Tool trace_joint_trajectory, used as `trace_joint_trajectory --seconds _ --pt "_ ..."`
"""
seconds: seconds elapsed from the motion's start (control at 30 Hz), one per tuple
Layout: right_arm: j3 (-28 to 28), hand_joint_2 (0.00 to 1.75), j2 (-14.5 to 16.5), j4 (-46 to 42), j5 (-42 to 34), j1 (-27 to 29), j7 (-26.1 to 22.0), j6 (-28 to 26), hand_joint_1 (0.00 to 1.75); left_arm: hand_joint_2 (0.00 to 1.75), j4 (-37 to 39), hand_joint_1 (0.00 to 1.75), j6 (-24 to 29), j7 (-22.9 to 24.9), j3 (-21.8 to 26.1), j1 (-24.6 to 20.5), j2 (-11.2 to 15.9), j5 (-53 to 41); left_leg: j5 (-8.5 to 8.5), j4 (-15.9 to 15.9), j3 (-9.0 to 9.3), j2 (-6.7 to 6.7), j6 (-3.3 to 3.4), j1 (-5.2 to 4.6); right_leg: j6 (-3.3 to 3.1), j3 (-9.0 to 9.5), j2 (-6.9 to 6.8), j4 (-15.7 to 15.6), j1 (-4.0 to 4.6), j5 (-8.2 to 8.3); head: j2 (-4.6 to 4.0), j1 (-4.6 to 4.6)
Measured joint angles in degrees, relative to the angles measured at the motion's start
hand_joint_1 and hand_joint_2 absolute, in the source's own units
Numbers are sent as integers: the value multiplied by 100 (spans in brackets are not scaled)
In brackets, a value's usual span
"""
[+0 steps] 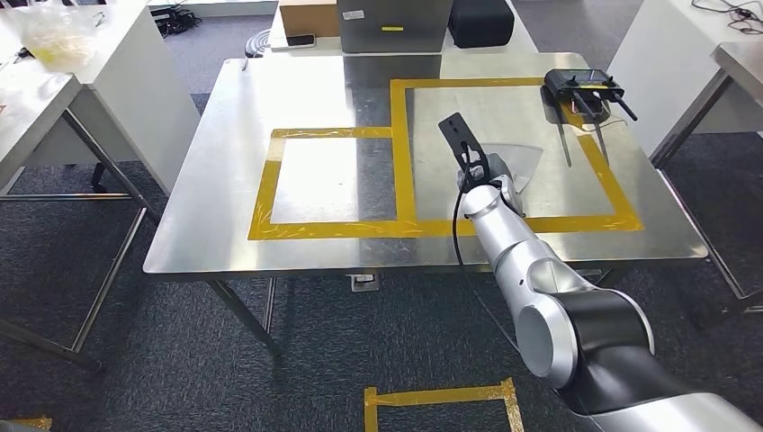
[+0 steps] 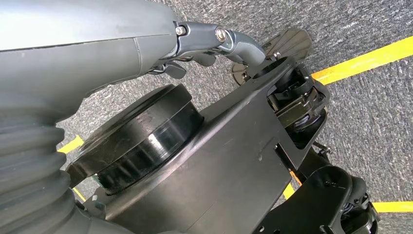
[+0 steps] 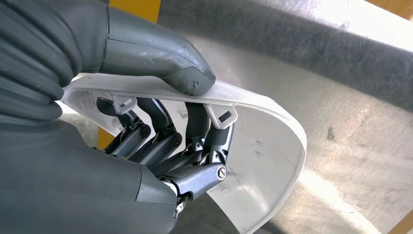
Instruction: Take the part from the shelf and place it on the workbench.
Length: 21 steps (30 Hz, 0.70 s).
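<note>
The part (image 1: 520,162) is a thin, curved white plastic shell with small clips on its inner face. My right hand (image 1: 486,177) holds it just above the steel workbench (image 1: 225,180), inside the larger yellow-taped rectangle (image 1: 621,193). In the right wrist view the thumb (image 3: 160,58) presses on the outer face of the part (image 3: 265,146) and the dark fingers (image 3: 195,141) curl under its inner face. Whether the part touches the metal I cannot tell. My left hand (image 2: 209,44) hangs beside my body over the carpet and holds nothing.
A black remote controller (image 1: 580,90) with antennas lies at the bench's far right corner. A smaller taped rectangle (image 1: 324,180) lies left of the hand. A cardboard box (image 1: 308,16) and a grey case (image 1: 394,22) stand behind. White tables flank both sides. Yellow tape (image 1: 441,396) marks the floor.
</note>
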Motion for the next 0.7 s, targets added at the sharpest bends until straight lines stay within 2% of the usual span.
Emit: trace_joint_trajectory --seconds 0.1,0.23,0.3,0.43,0.57,0.7 --pt "0 175 0 1 0 0 1 0 175 175 0 0 0 1 0 0 0 0 0 0 0 0 0 0 0 0 0 0 0 0 0 0" --pt "0 175 0 1 9 0 7 1 0 175 0 0 0 2 0 0 1 1 0 0 0 0 0 -1 0 1 0 0 0 0 0 0" --pt "0 175 3 1 34 -1 17 7 0 175 0 0 0 3 0 0 1 5 0 0 0 -1 0 -1 0 2 0 0 0 0 0 0" --pt "0 175 40 1 71 -2 39 17 0 0 0 0 0 -31 0 6 1 64 0 0 0 -1 0 -1 1 4 -1 0 0 -1 0 0" --pt "0 175 63 0 96 -2 102 13 0 0 0 0 0 -85 0 8 1 105 0 0 0 -1 0 -1 2 4 -2 0 0 -1 0 0" --pt "0 175 52 0 106 5 81 14 0 175 0 0 0 -84 0 9 1 104 0 1 0 -1 1 -1 3 5 -3 0 0 -2 0 0"
